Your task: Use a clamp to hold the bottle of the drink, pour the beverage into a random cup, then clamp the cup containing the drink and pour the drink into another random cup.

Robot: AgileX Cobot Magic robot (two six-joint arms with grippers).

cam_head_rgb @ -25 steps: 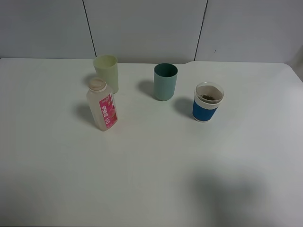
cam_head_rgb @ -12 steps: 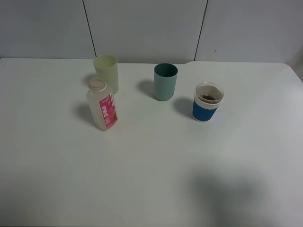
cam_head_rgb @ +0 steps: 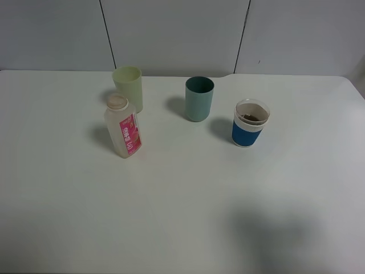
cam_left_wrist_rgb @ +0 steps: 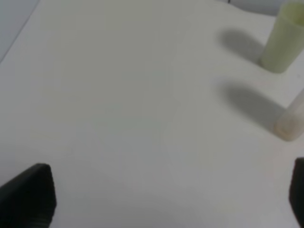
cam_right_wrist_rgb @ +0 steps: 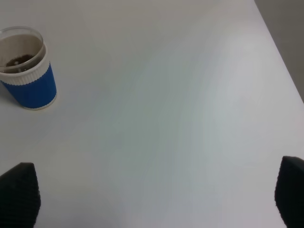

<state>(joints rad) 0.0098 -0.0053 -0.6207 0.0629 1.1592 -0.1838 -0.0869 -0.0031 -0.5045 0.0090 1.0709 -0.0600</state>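
A clear plastic bottle (cam_head_rgb: 122, 127) with a pink label stands upright, its mouth capped, on the white table (cam_head_rgb: 182, 205). A pale green cup (cam_head_rgb: 128, 88) stands just behind it and shows in the left wrist view (cam_left_wrist_rgb: 284, 38), with the bottle's base (cam_left_wrist_rgb: 292, 124) nearby. A teal cup (cam_head_rgb: 199, 98) stands in the middle. A blue-banded white cup (cam_head_rgb: 250, 123) holding something dark stands to the right, also in the right wrist view (cam_right_wrist_rgb: 26, 67). My left gripper (cam_left_wrist_rgb: 166, 194) and right gripper (cam_right_wrist_rgb: 152, 194) are open, empty, far from the objects, outside the high view.
A grey panelled wall (cam_head_rgb: 182, 34) runs behind the table. The table's right edge (cam_right_wrist_rgb: 280, 52) shows in the right wrist view. A soft shadow (cam_head_rgb: 274, 228) lies on the table at the front right.
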